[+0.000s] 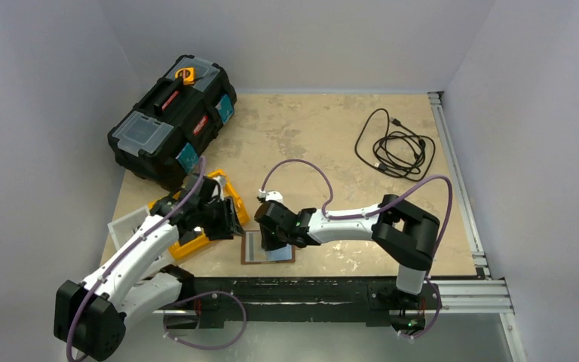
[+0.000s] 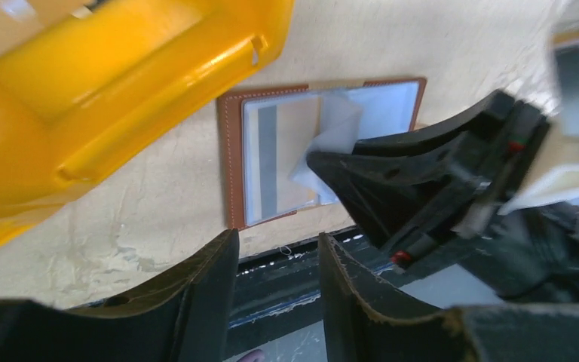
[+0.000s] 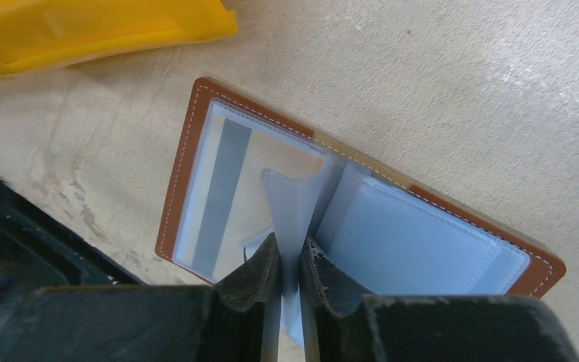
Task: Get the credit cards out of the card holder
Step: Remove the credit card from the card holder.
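Observation:
The card holder [image 1: 250,254] lies open on the table near the front edge, brown border and pale grey-blue inside; it also shows in the right wrist view [image 3: 188,151] and the left wrist view [image 2: 231,151]. A beige card with a grey stripe [image 3: 226,188] sits in its left pocket. My right gripper [image 3: 290,260] is shut on a clear plastic leaf [image 3: 290,204] at the holder's fold and holds it upright. It sits over the holder in the top view [image 1: 273,240]. My left gripper [image 2: 277,249] is open and empty, just left of the holder beside the orange tray [image 2: 121,90].
The orange tray [image 1: 230,190] lies under my left arm. A black toolbox [image 1: 170,117] stands at the back left. A coiled black cable [image 1: 396,147] lies at the back right. A clear lid [image 1: 128,222] sits at the left edge. The black front rail [image 1: 309,290] is just below the holder.

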Robot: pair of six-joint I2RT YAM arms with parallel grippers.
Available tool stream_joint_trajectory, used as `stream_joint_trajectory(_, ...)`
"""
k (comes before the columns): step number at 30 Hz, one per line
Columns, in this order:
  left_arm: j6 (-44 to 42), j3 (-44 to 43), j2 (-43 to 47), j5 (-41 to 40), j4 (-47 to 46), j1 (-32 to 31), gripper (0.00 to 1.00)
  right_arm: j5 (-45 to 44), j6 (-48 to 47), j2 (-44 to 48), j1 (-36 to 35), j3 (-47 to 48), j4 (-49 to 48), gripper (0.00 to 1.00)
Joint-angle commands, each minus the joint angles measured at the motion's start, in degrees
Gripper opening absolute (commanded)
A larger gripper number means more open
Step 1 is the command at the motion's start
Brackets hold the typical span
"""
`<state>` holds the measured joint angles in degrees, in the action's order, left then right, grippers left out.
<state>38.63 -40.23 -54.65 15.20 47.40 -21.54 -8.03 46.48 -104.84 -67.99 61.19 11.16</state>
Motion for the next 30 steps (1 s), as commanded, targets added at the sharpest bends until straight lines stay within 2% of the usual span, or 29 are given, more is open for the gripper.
stream_joint_trajectory(1, 6.53, 4.21, -3.05, 2.0, -9.4, -3.42, 0.39, 5.12, 0.67, -0.47, 1.15, -7.66, -4.71, 0.12)
stream_joint_trajectory(10, 8.92, 5.55, -11.11, -1.71, -15.92, -7.64, 0.19, 7.81, 0.13, 5.92, 3.17, -14.51, -15.33, 0.11)
stream_joint_trajectory(16, 10.23, 3.55, -17.32, -4.15, -18.73, -9.81, 0.11, 9.61, -1.25, 9.79, 3.52, -17.63, -20.35, 0.11)
stream_joint_trajectory(24, 10.62, -0.45, -24.01, -5.28, -20.97, -12.63, 0.06, 10.49, -2.53, 12.45, 3.96, -19.95, -23.46, 0.13)
stream_joint_trajectory(30, 11.17, -1.69, -26.64, -5.37, -22.7, -15.2, 0.04, 10.25, -2.63, 13.49, 4.18, -20.16, -23.22, 0.22)
